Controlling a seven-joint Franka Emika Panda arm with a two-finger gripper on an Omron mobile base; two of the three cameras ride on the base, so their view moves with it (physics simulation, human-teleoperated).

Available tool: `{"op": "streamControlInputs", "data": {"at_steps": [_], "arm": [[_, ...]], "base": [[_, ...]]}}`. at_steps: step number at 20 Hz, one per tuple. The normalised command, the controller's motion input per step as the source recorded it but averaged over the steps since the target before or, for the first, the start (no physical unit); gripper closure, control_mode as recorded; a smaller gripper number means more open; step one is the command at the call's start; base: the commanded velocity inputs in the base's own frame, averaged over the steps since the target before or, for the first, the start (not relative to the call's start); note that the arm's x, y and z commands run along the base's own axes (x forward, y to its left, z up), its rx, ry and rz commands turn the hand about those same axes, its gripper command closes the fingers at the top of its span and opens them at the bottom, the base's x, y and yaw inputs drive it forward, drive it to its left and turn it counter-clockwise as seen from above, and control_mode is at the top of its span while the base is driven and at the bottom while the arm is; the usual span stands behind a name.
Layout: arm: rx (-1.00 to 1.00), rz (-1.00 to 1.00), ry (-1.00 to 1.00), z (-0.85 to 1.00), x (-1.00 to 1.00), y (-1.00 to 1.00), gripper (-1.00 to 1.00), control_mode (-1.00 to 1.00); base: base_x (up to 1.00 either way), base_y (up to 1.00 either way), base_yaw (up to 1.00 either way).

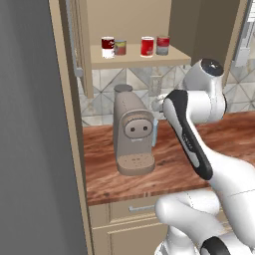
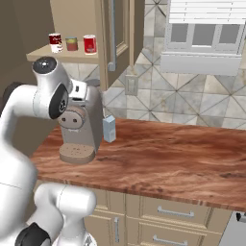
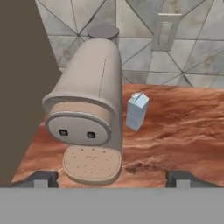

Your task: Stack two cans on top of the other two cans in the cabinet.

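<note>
Scene: a rendered kitchen with a wood-grain counter, a tiled wall behind it, and a tan cabinet mounted above, its door open.

Cans: four small tins stand in a row on the cabinet shelf, all upright, each resting on the shelf itself.

Order, left to right in the left base view: dark red can with a white lower band; greyish can with a yellow-and-red label just beside it; a gap; bright red can; greyish can with a red upper band just beside that.

Progress: nothing is stacked yet. Neither red can sits on a greyish one, so both lifts are left to do.

Gripper: seen in the hand view, the gripper is released, its two dark tips set wide apart with nothing between them. It hangs over the counter well below the shelf, looking down at the coffee machine and a small blue carton just right of the machine.

Arm: the white arm bends in front of the counter, its hand near the machine, apart from every can.

Judgement: the task appears to be at its start; the hand must rise to shelf level before a first red can can be grasped.

Risk: the paired cans stand close, so a wide grasp could nudge the greyish neighbour.
</note>
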Motion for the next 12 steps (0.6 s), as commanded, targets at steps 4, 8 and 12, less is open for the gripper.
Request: {"op": "streamControlInputs", "data": {"at_steps": [4,8,12], "arm": [[0.0,0.0,-0.34,0.56,-0.25,0.0,-1.0,-1.0],[0.0,-0.01,-0.35,0.53,-0.35,-0.01,-1.0,-1.0],[0.0,-0.03,-0.3,0.57,-0.23,0.01,-1.0,-1.0]], "base": [[0.0,0.0,0.0],[0.0,0.0,0.0],[0.0,0.0,0.0]]}}
